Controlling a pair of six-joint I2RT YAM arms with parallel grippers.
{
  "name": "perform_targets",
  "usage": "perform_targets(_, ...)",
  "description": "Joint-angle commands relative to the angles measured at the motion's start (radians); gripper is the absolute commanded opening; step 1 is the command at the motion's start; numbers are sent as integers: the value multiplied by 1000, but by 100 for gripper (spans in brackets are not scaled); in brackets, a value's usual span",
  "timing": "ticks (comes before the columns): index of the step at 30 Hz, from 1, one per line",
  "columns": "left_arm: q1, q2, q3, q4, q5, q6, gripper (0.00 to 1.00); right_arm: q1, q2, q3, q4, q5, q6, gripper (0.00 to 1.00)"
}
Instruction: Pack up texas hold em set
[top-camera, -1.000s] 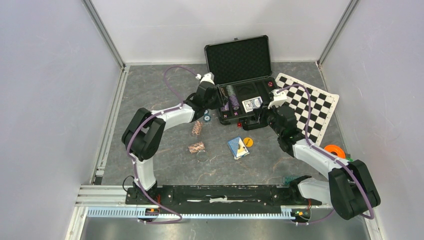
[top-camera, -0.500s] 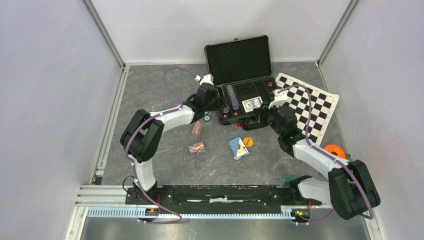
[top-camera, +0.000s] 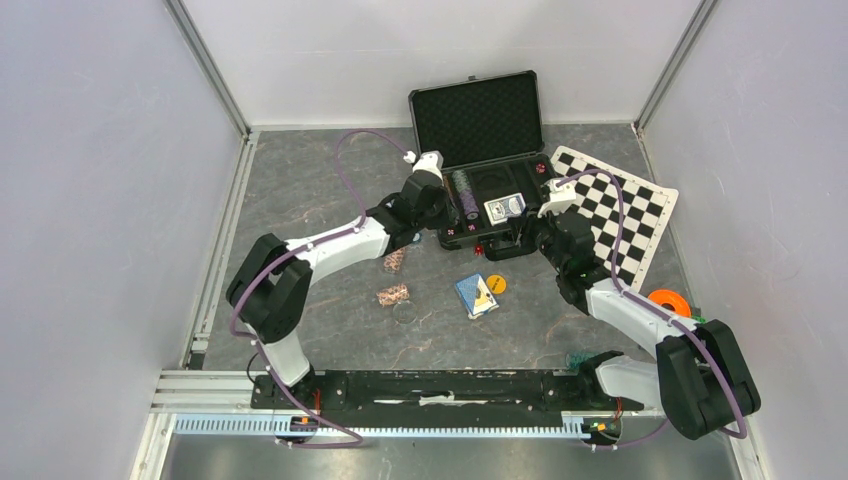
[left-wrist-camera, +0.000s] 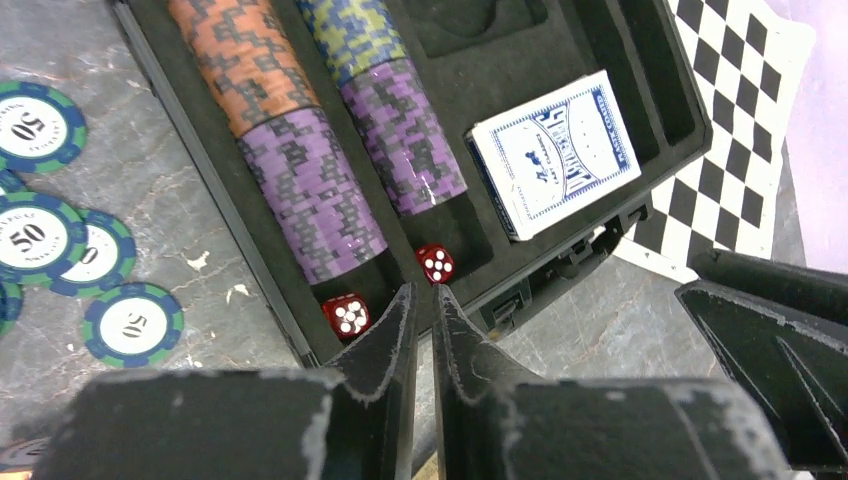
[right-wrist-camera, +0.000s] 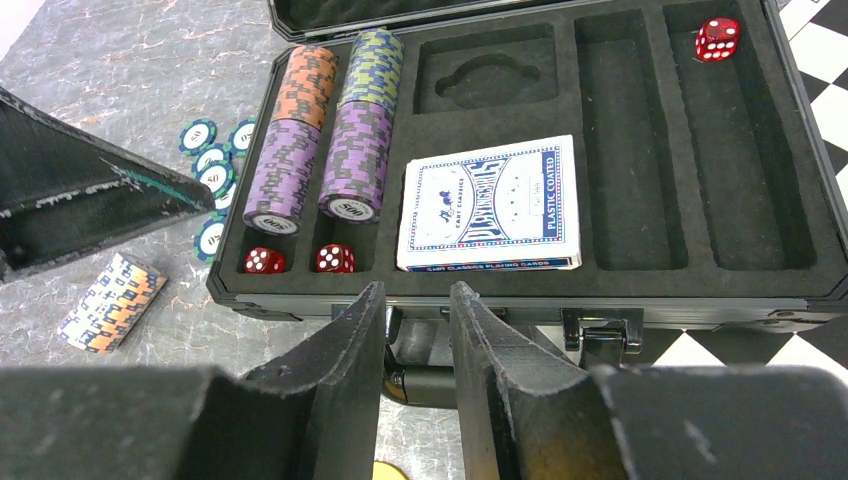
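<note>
On the grey marbled counter (top-camera: 330, 180), toward the far side: black rectangular hard case (top-camera: 478, 118), lid up, foam tray exposed. In the tray's left slots, two rows of poker chips on edge: orange chips (left-wrist-camera: 235, 60) then purple chips (left-wrist-camera: 310, 190) in one, olive-yellow chips (left-wrist-camera: 350, 30) then more purple in the next. At the near ends of those slots, two small red dice (left-wrist-camera: 347, 314); a third red die (right-wrist-camera: 717, 38) in the far right compartment. Beside the chips, a blue card deck (right-wrist-camera: 490, 205) flat in its slot.

Left tool (left-wrist-camera: 422, 295) above the tray's near left corner, clenched almost shut, empty. Right tool (right-wrist-camera: 415, 292) at the case's front edge, fingers parted, the case handle showing in the gap beneath.

Loose on the counter: teal poker chips (left-wrist-camera: 45, 235) just left of the case, brown-white chips (top-camera: 394, 295), a second blue deck (top-camera: 476, 294) with a yellow round button (top-camera: 496, 284) just beside it. Right of the case, a black-and-white checkered mat (top-camera: 615, 210).
</note>
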Motion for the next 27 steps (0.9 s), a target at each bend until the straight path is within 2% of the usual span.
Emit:
perform_targets(1,-4,-5,2,-4,13,15,14,-5,-2,-7,42,-22,8,36)
perform_targets(12,-2,92,59,-38,51,12,5,-7,-1,-7,37,-17,4,36)
perform_targets(20,17,134,104,-53,9,33,5,-8,1,-5,37,-17,3,36)
perform_targets(23,19,140,125,-65,-46,64,6,-8,5,-4,33,-19,-2,37)
perform_targets(27,31,153,165,-87,-66,92,11,-8,13,7,5,-13,-18,44)
